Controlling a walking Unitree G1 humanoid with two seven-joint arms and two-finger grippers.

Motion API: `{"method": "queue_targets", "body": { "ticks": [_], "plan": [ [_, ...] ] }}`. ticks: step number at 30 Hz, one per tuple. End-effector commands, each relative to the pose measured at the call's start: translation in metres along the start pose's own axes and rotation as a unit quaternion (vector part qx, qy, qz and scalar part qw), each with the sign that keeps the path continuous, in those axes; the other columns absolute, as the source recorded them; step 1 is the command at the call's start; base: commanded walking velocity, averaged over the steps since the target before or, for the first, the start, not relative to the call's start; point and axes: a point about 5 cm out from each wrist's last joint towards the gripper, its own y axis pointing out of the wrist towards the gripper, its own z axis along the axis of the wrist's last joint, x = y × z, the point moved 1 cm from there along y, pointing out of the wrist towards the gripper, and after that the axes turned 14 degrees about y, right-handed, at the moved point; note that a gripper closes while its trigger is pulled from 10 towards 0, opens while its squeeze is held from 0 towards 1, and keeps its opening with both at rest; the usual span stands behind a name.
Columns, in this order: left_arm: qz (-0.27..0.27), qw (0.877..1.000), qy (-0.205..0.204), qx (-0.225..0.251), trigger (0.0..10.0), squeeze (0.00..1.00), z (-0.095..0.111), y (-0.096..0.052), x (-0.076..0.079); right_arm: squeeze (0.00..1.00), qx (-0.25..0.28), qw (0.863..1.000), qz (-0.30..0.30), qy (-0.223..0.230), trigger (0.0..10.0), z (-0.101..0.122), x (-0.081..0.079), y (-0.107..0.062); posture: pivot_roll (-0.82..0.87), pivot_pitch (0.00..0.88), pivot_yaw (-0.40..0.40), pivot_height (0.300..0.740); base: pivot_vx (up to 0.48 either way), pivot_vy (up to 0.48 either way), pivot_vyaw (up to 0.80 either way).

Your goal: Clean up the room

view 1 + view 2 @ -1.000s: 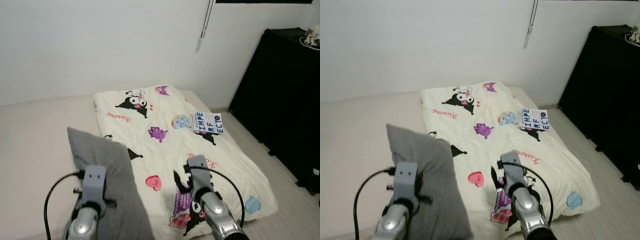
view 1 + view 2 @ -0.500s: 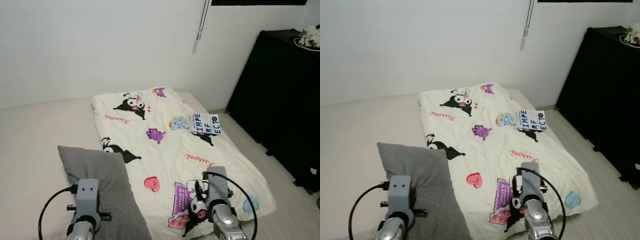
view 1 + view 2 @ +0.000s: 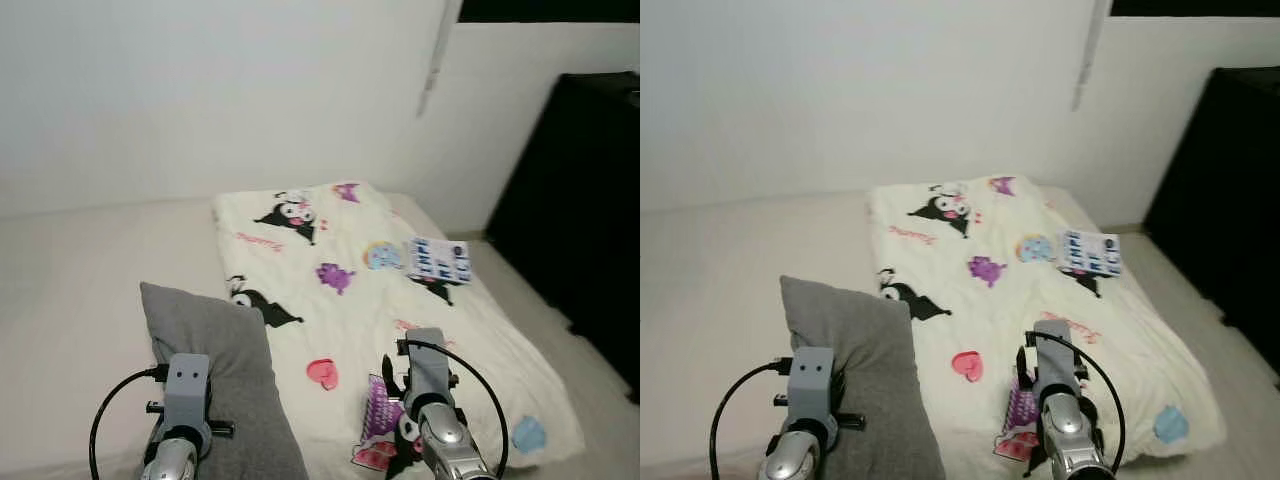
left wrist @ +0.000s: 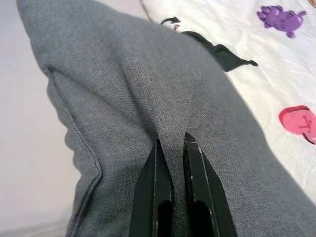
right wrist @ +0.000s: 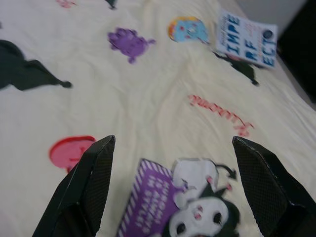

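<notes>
Pillow (image 3: 215, 370) raised again, left gripper (image 4: 172, 148) pinching it, right gripper (image 5: 173, 192) apart (over blanket (image 3: 400, 300))

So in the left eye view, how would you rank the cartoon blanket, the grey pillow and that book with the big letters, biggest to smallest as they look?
1. Cartoon blanket, by far the largest.
2. Grey pillow, held by the left pincer; it lies nearer the camera, so it may look bigger than it is.
3. Book, smallest and farthest away.

A bedroom: cartoon-print blanket (image 3: 380, 300) over a floor mattress (image 3: 70, 290), gray pillow (image 3: 215, 360).
</notes>
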Motion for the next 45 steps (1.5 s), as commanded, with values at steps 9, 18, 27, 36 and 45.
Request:
{"method": "queue_targets", "body": {
  "ticks": [9, 18, 27, 36, 45],
  "plan": [
    [-0.002, 0.999, 0.016, 0.043, 10.0, 0.0, 0.014, 0.001, -0.002, 0.0, -0.001, 1.0, -0.003, -0.004, 10.0, -0.004, 0.005, -0.002, 0.04, 0.085, -0.028, 0.74, 0.0, 0.0, 0.6],
    [-0.006, 0.999, 0.022, 0.049, 10.0, 0.0, 0.017, 0.002, -0.003, 0.0, 0.006, 1.0, -0.009, 0.022, 10.0, -0.004, 0.007, -0.004, 0.05, 0.098, -0.024, 0.74, 0.0, 0.0, 0.0],
    [-0.01, 0.998, 0.021, 0.054, 10.0, 0.0, 0.02, 0.003, -0.003, 0.0, 0.015, 1.0, 0.002, 0.024, 10.0, -0.001, 0.004, -0.003, 0.05, 0.099, -0.022, 0.74, 0.0, 0.0, 0.0],
    [-0.008, 0.998, 0.02, 0.056, 10.0, 0.0, 0.021, 0.003, -0.005, 0.0, 0.017, 0.999, 0.014, 0.027, 10.0, 0.002, 0.0, -0.002, 0.05, 0.102, -0.026, 0.74, 0.0, 0.0, 0.0],
    [-0.004, 0.998, 0.008, 0.061, 10.0, 0.0, 0.023, 0.002, -0.005, 0.0, 0.021, 0.999, 0.024, 0.027, 10.0, 0.003, -0.003, -0.001, 0.05, 0.102, -0.024, 0.74, 0.0, 0.0, 0.0]
  ]
}}
